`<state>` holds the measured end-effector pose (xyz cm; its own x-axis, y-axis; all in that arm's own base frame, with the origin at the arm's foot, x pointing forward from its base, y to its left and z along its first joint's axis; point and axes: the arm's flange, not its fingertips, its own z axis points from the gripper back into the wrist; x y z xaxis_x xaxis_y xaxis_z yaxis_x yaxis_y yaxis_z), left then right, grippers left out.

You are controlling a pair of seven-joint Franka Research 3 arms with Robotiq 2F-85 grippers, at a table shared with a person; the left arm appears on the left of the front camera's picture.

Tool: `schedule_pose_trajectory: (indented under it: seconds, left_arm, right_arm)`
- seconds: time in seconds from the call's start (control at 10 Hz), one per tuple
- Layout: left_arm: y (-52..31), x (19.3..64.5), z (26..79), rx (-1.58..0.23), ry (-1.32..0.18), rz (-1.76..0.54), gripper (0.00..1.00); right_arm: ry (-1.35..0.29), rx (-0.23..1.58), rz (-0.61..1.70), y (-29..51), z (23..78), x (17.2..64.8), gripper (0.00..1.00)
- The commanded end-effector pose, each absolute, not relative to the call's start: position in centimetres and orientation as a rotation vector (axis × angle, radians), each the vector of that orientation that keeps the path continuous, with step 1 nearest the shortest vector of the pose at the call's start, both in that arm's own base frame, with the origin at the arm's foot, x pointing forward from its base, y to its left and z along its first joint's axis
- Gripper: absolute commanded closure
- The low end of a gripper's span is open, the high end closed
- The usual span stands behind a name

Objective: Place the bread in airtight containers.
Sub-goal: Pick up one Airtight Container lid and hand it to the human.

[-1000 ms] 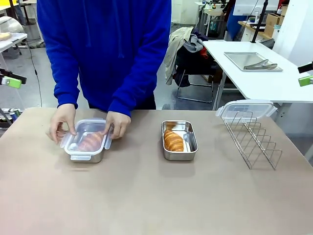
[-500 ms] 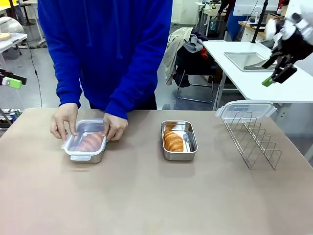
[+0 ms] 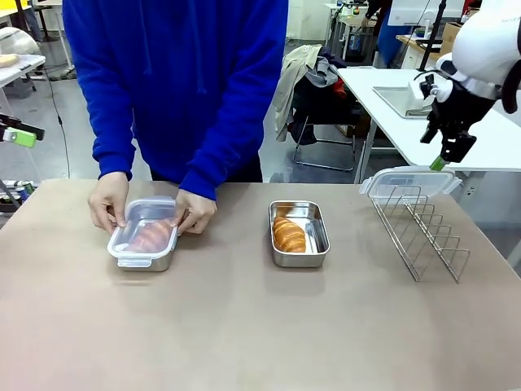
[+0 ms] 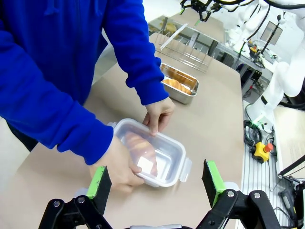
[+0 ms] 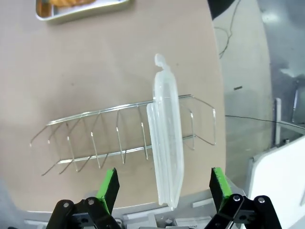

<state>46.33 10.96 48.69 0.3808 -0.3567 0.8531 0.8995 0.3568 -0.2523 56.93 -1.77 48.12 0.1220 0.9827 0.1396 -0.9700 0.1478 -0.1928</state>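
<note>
Directly below the wide-open, empty right end effector [image 5: 163,191] stands the clear lid [image 5: 166,148].

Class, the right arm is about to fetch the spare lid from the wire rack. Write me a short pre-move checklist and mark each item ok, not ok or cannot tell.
1. Right claw open: ok, jaws wide.
2. Right claw lined up above the clear lid: ok, the lid lies between its fingers in the right wrist view.
3. Lid reachable: ok, it stands on edge in the wire rack.
4. Open pan holds its croissant: ok.
5. Person's hands away from the open pan: ok, both press on the lidded pan.
6. Lidded pan's clips fastened: cannot tell.
</note>
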Motion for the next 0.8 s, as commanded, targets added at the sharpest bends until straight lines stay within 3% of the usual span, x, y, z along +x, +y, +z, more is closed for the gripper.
schedule_pose_trajectory:
  seconds: [0.0,0.4,0.5,0.6,0.7]
  left_arm:
    - [10.9,46.3,48.9,-0.832,-0.795,-0.941,0.00]
    - [10.9,46.3,48.9,-0.832,-0.795,-0.941,0.00]
    - [10.9,46.3,48.9,-0.832,-0.795,-0.941,0.00]
    - [10.9,46.3,48.9,-0.832,-0.795,-0.941,0.00]
    - [10.9,46.3,48.9,-0.832,-0.795,-0.941,0.00]
  right_arm:
    - [-0.232,-0.057,1.475,-2.1,46.9,58.8,0.00]
    - [-0.252,-0.043,1.513,-2.1,43.1,60.5,0.00]
    - [-0.255,-0.047,1.510,-2.2,42.9,60.4,0.60]
    - [-0.250,-0.059,1.511,-2.2,43.1,60.1,0.60]
    - [-0.246,-0.067,1.510,-2.2,43.1,59.7,1.00]
